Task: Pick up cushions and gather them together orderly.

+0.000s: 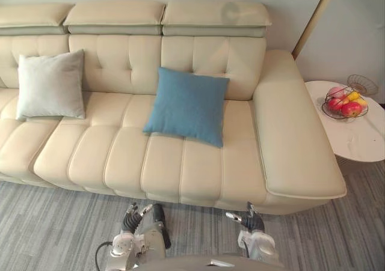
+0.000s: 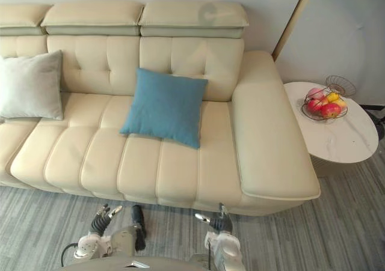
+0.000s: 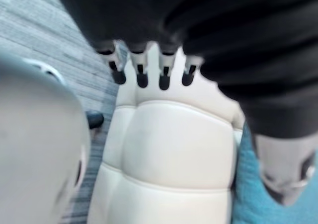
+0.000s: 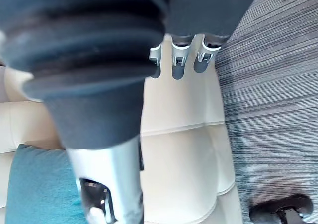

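The gathering looks not yet begun: two cushions lie on the sofa. One blue cushion leans against the sofa's backrest right of its middle, and one grey cushion leans well apart, toward the sofa's left end. The left hand and right hand hang before the sofa's front edge, fingers straight and empty. The next move probably calls for reaching forward to the nearer blue cushion.

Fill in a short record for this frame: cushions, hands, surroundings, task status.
blue cushion: right part of the sofa, leaning on its backrest
grey cushion: toward the sofa's left end, leaning on the backrest, apart from the blue one
left hand: open, empty, low over the floor
right hand: open, empty, low
side table: beyond the sofa's right arm, holding a fruit basket
status: cushions not yet gathered
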Available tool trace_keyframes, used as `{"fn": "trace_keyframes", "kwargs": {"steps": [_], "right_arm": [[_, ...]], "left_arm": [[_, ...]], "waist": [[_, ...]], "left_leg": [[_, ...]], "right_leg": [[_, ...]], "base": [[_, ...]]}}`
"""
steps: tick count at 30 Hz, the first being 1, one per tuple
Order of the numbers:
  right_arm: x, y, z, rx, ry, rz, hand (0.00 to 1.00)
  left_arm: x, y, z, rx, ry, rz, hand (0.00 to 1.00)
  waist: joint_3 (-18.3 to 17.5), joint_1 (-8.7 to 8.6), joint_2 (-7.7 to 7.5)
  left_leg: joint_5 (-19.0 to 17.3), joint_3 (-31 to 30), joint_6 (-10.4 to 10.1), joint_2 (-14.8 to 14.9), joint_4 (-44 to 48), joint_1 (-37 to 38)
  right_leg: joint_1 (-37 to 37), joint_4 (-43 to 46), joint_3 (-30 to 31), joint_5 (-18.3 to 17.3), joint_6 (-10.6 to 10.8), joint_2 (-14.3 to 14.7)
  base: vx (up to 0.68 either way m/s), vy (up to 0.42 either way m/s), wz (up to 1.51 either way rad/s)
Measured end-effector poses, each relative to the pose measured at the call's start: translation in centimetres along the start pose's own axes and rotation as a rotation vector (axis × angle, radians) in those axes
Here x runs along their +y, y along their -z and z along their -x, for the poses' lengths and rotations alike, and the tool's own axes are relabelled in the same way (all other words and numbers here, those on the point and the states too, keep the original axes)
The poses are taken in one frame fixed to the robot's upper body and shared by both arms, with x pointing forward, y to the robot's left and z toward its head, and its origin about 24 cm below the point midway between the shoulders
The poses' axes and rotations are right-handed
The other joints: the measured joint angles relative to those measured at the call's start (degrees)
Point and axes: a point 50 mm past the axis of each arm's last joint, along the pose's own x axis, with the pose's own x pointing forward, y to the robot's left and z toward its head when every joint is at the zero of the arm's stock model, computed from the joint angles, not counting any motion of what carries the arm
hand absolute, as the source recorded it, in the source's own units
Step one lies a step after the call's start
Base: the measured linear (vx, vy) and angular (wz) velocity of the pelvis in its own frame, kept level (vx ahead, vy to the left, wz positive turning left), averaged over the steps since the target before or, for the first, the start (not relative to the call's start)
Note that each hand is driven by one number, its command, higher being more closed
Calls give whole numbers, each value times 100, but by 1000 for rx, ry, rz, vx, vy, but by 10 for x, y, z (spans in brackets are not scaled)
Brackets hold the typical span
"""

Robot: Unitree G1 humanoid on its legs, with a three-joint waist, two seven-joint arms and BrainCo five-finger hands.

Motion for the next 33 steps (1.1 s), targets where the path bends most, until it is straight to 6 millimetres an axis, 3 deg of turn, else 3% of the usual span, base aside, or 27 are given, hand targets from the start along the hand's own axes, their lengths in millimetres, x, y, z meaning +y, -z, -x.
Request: {"fn": "trace_keyframes", "kwargs": {"steps": [2, 3, 4, 6, 7, 8, 9, 11, 16, 23, 26, 27, 33], "right_arm": [[-3, 7, 1, 31, 11, 4, 0], [-6, 11, 2, 49, 20, 6, 0], [-7, 15, 3, 63, 23, 6, 0], [-11, 17, 3, 76, 39, -4, 0], [-15, 18, 4, 85, 56, -2, 0], [-16, 22, 3, 110, 69, -12, 0], [-13, 35, 8, 168, 65, -19, 0], [-13, 52, 16, 238, 80, -45, 0], [-17, 54, 16, 254, 97, -50, 0], [-22, 54, 13, 272, 102, -28, 0], [-27, 52, 11, 278, 109, -15, 0], [-35, 59, 15, 318, 111, 8, 0], [-35, 59, 14, 317, 110, 8, 0]], "left_arm": [[2, -1, -1, -6, -5, -2, 0], [3, 1, 0, 1, -10, 1, 0], [5, 3, 1, 8, -15, 4, 0], [5, 5, 1, 20, -16, 7, 0], [3, 8, 1, 36, -12, 7, 0], [8, 10, 1, 50, -19, -5, 0], [19, 13, 2, 61, -40, -25, 0], [25, 14, 2, 72, -38, -59, 0], [25, 23, 4, 115, -24, -85, 0], [23, 31, 6, 154, -18, -86, 0], [20, 34, 6, 173, -2, -80, 0], [26, 40, 8, 208, -18, -82, 0], [26, 40, 8, 208, -17, -83, 0]], "waist": [[9, 11, -75], [9, 6, -74], [6, 20, -81], [3, -18, -79], [-32, -52, -2], [-60, -81, -59], [-218, -111, -352], [-393, -210, -591], [-448, -307, -516], [-552, -315, -440], [-568, -312, -357], [-634, -323, -404], [-625, -324, -394]], "left_leg": [[-267, -378, 376, 7, 1582, -171], [-778, -573, 516, 21, 2382, -94], [-1254, -701, 514, 82, 2891, 50], [-1889, -918, 405, 166, 3193, 418], [-2209, -953, 335, 147, 2851, 598], [-2285, -879, 414, -39, 2459, 749], [-2047, -765, 461, -302, 1923, 901], [-1622, -745, 601, -659, 1201, 1046], [-1132, -767, 703, -1031, 206, 1379], [-632, -800, 614, -1015, -548, 1954], [-543, -802, 686, -995, -678, 2156], [-424, -886, 720, -1121, -1011, 2510], [-424, -913, 720, -1126, -1014, 2484]], "right_leg": [[-107, 3, -58, 172, 3, -163], [-123, 16, -27, 244, 32, -217], [-167, 26, 57, 302, 75, -236], [-235, 16, 193, 422, 209, -241], [-272, -27, 220, 498, 337, -210], [-281, -162, 329, 560, 419, -265], [-275, -396, 425, 665, 366, -420], [-232, -863, 496, 956, 265, -528], [-77, -1442, 537, 1480, 246, -632], [60, -1557, 659, 1440, 296, -461], [243, -1670, 680, 1473, 327, -411], [534, -1906, 701, 1524, 371, -480], [532, -1919, 665, 1524, 371, -484]], "base": [[-231, 43, -12], [-217, 125, -27], [-228, 215, -36], [-166, 257, -27], [-185, 288, -12], [-187, 270, -8], [-137, 208, 2], [-105, 170, 17], [-87, 89, 5], [-10, -54, -14], [40, -37, -5], [32, -11, -2], [0, 0, 3]]}}
